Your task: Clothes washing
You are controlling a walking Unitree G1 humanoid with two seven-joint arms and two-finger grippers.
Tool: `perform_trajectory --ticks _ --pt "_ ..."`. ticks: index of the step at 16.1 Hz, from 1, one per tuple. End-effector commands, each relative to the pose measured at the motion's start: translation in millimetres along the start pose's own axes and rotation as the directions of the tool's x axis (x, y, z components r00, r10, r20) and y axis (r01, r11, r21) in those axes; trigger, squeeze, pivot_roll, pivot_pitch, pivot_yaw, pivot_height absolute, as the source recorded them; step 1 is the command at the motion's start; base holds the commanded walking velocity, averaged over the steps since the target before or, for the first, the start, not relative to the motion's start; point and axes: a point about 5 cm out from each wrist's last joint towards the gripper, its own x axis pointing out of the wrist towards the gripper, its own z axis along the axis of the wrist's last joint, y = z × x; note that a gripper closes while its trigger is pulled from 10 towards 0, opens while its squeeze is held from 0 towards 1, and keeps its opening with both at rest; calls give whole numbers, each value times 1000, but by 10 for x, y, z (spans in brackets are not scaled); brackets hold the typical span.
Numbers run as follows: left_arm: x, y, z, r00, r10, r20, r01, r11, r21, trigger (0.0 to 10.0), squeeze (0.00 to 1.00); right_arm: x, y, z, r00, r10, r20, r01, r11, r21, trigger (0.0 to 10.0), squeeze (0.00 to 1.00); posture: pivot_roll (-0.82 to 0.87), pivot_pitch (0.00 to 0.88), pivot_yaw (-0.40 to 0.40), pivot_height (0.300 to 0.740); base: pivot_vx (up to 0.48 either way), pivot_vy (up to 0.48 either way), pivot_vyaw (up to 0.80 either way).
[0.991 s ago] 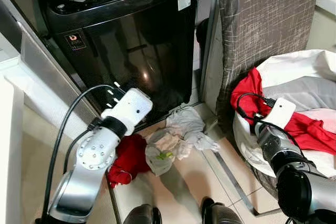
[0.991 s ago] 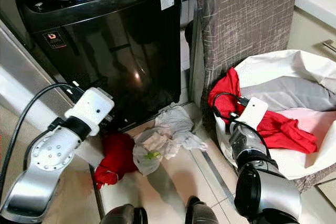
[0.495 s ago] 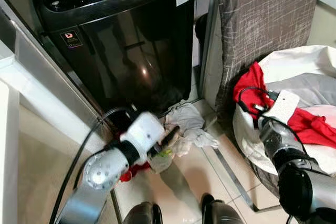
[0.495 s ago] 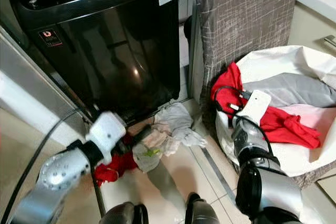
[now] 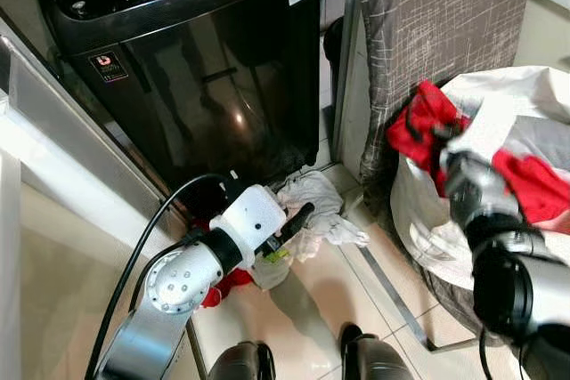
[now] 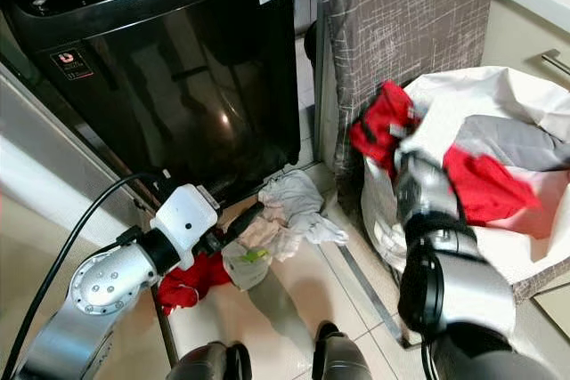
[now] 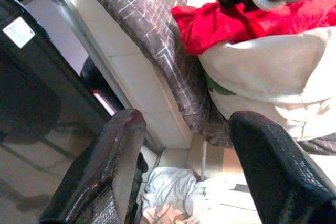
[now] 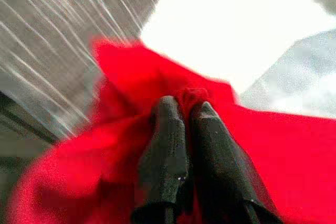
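A black top-loading washing machine point(image 5: 205, 51) stands at the back left with its lid up. On the floor before it lie a heap of white clothes point(image 5: 313, 199) and a red garment point(image 5: 230, 282). My left gripper point(image 5: 301, 214) hovers low over the white heap, open and empty point(image 7: 186, 119). At the right stands a laundry basket point(image 5: 419, 220) with a white liner, holding a red garment point(image 5: 419, 122) and a grey one point(image 6: 517, 135). My right gripper point(image 8: 185, 106) is shut on the red garment in the basket; that arm is blurred in the eye views.
A grey patterned chair back point(image 5: 445, 24) stands between the washer and the basket. A white ledge point(image 5: 53, 175) runs along the left. A black cable point(image 5: 142, 246) loops from my left arm. My feet point(image 5: 240, 364) are on the tiled floor at the bottom.
My left gripper swung from over the floor's red garment toward the white heap. My right gripper has pulled the basket's red garment upward, blurring with motion. The camera shifted slightly.
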Motion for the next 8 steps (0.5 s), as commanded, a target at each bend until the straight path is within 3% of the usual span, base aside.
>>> perform_trajectory --ticks 1,2,5,8 --pt "11 26 -23 1000 14 -1 -14 1000 3 10000 0 26 173 227 994 68 82 -67 998 -20 0 0 96 179 77 740 0 0 0" --pt "57 44 -24 999 35 9 -35 999 -2 10000 0 35 380 514 974 155 166 -154 988 -21 0 0 87 157 64 740 0 0 0" --pt "114 61 -24 998 51 21 -51 999 -6 10000 0 18 588 766 942 244 232 -246 969 -19 0 0 81 122 47 740 0 0 0" --pt "238 127 -17 994 99 55 -99 995 -7 10000 0 -184 1065 1478 783 429 450 -406 901 -153 0 0 76 39 2 740 0 0 0"
